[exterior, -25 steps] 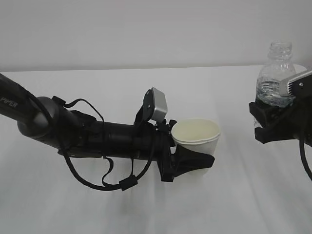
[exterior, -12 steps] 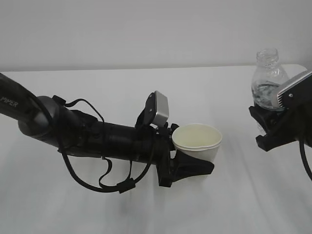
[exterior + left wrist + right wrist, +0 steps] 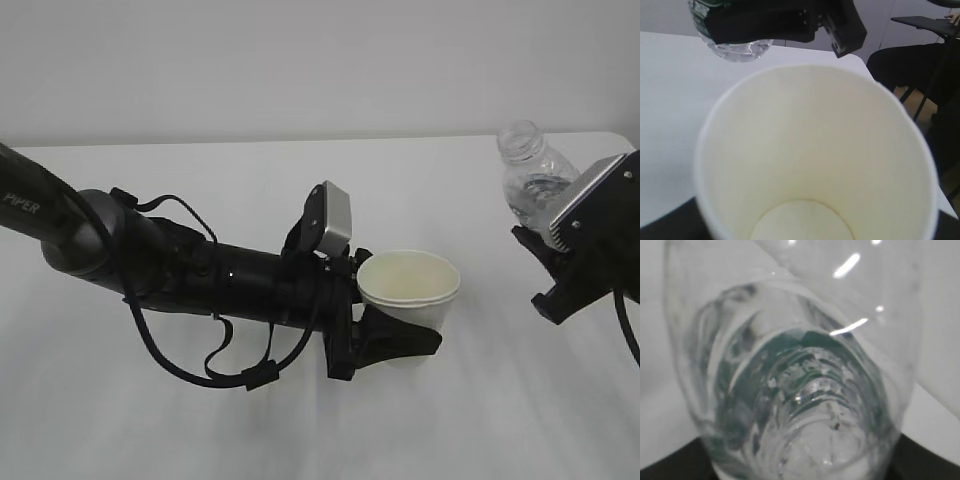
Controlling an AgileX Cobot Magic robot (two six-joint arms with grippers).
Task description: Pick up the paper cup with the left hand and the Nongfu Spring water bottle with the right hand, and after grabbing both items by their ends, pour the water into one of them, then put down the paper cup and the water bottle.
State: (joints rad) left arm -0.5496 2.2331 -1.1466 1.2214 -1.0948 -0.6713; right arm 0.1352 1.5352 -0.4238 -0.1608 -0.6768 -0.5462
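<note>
- My left hand (image 3: 395, 335) is clamped around the lower half of the paper cup (image 3: 410, 290), 1 black jaw wrapping the near side of its wall.
- The paper cup stands upright in that grip, mouth up, held clear above the white table (image 3: 300, 420).
- From my left wrist I look straight down into the paper cup (image 3: 815, 155): cream inside, a round pale bottom, dry as far as I can see.
- My left arm lies low across the table from the left, its "PIPER" lettering at the far left edge and the grey camera box (image 3: 330, 222) just behind the cup's rim.
- My right hand (image 3: 560, 275) grips the Nongfu Spring water bottle (image 3: 530, 180) at its lower part; the jaws are closed on it, and my camera housing hides the bottle's base in the exterior view.
- The bottle is tilted, its open neck leaning up and to the left toward the cup, yet it sits well to the right of the cup and higher than the cup's rim.
- The water (image 3: 535, 195) sits in the bottle's lower body; none shows at the mouth.
- From my left wrist the bottle (image 3: 737, 47) appears above the cup's far rim, with the black right jaws across it.
- My right wrist camera is filled by the clear ribbed bottle (image 3: 805, 390), with green tint from the label showing through the plastic.
</note>
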